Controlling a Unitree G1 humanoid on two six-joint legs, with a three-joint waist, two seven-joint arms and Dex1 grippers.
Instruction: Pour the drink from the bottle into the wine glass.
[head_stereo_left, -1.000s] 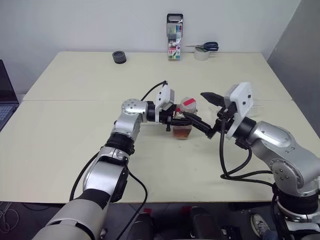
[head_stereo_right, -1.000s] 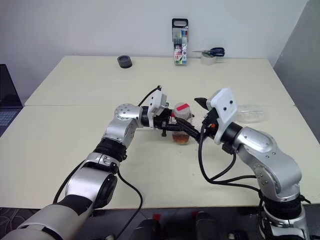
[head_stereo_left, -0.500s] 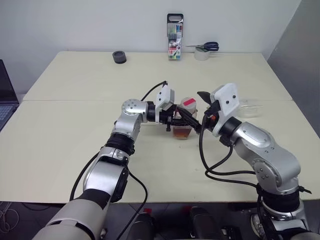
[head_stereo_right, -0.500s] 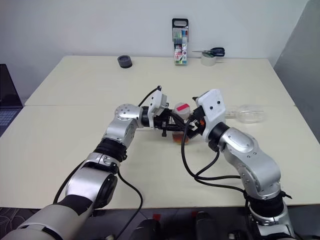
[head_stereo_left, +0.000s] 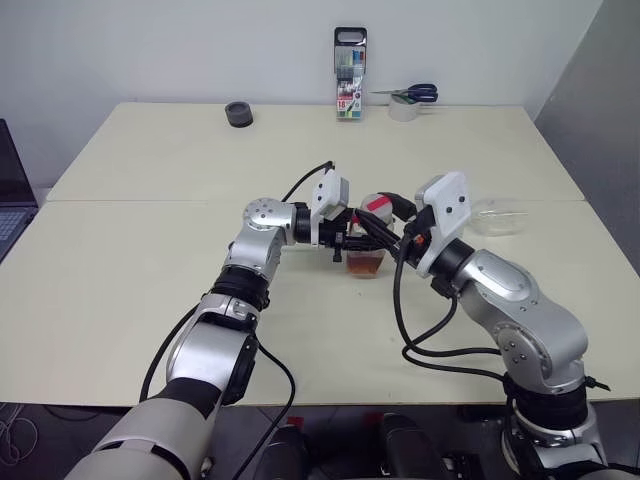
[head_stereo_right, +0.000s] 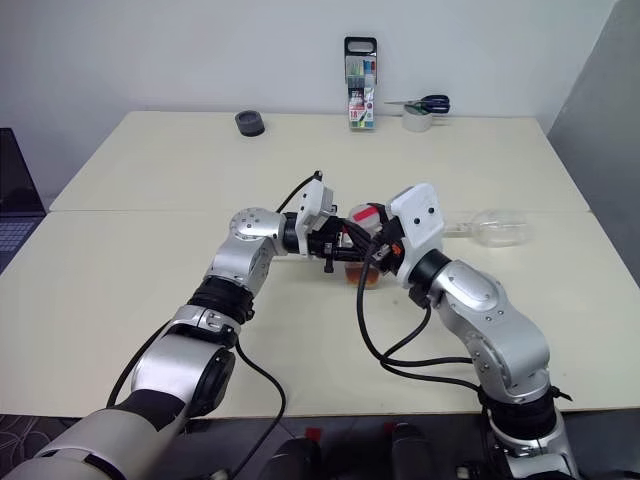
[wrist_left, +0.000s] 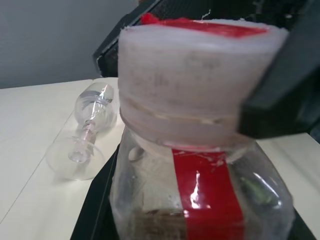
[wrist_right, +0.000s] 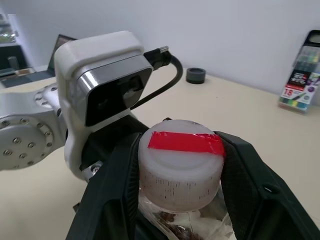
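Gripping the bottle (head_stereo_left: 367, 250) just below its cap, our left gripper (head_stereo_left: 352, 243) is clamped tight, while our right gripper (wrist_right: 180, 200) has a finger on each side of the white cap (wrist_right: 181, 161), close against it. The bottle stands mid-table (head_stereo_left: 150, 240), well clear of every edge, bare surface all around. From our left wrist we see the wine glass (wrist_left: 87, 132) lying on its side beyond the bottle.

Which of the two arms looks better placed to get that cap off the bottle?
The right. Its gripper already has its jaws on either side of the cap, while the left gripper is busy holding the bottle steady on the table.
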